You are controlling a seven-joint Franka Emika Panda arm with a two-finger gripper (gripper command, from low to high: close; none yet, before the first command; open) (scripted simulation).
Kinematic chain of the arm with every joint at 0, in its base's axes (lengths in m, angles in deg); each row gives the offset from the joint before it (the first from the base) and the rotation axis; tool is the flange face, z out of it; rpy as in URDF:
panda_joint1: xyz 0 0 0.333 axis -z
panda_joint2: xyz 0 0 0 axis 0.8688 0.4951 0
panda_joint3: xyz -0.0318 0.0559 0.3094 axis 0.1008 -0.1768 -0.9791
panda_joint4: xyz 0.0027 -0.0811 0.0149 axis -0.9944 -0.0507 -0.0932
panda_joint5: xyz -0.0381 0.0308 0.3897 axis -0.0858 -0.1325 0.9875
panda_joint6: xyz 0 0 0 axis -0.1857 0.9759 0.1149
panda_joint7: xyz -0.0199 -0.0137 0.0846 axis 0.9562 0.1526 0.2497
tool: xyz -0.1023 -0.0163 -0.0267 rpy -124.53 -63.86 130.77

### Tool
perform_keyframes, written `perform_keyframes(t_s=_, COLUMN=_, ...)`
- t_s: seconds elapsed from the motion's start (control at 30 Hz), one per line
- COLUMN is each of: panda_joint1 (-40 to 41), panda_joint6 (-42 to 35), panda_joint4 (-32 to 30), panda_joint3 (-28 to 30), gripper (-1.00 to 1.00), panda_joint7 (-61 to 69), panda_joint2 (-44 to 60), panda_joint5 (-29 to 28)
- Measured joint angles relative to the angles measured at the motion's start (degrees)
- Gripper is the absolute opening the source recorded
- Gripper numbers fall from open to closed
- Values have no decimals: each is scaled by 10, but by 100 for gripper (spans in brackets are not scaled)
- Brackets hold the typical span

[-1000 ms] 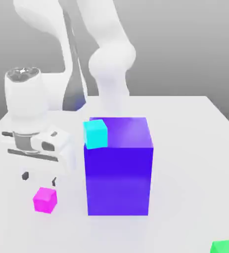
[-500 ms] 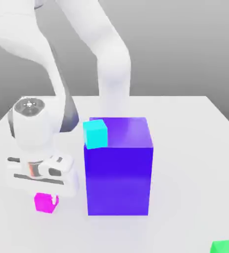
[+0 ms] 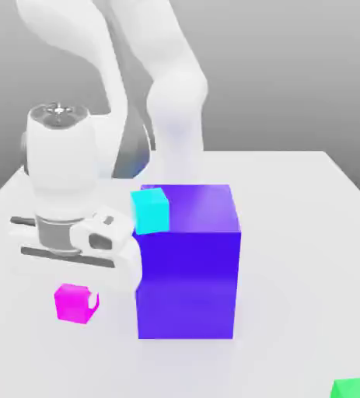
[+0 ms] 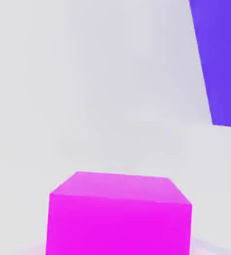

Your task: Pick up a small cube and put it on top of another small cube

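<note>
A pale white counter [image 3: 307,233] under soft, even light, its far edge meeting a plain grey backdrop that shades from lighter at the top to darker lower down

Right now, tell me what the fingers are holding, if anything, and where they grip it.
The gripper is shut on the small bright magenta plain cube, its fingers pinching the cube's opposite side faces; one white fingertip shows at the cube's edge nearest the large blue-violet block.
</note>
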Motion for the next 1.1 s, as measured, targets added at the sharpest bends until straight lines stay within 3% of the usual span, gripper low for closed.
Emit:
perform_keyframes(t_s=0.83, panda_joint1=-539, panda_joint6=-179, panda_joint4=246, panda_joint3=71, gripper=-100, panda_joint7=-170, panda_joint2=-153, panda_joint5=-3)
perform_keyframes(t_s=0.97, panda_joint1=-620, panda_joint6=-164, panda_joint4=267, panda_joint3=136, gripper=-100, panda_joint7=-189, panda_joint2=-215, panda_joint5=-59)
perform_keyframes(t_s=1.0, panda_joint1=-631, panda_joint6=-156, panda_joint4=270, panda_joint3=152, gripper=100, panda_joint7=-196, panda_joint2=-227, panda_joint5=-74)
perform_keyframes(t_s=1.1, panda_joint1=-631, panda_joint6=-156, panda_joint4=270, panda_joint3=152, gripper=100, panda_joint7=-196, panda_joint2=-227, panda_joint5=-74)
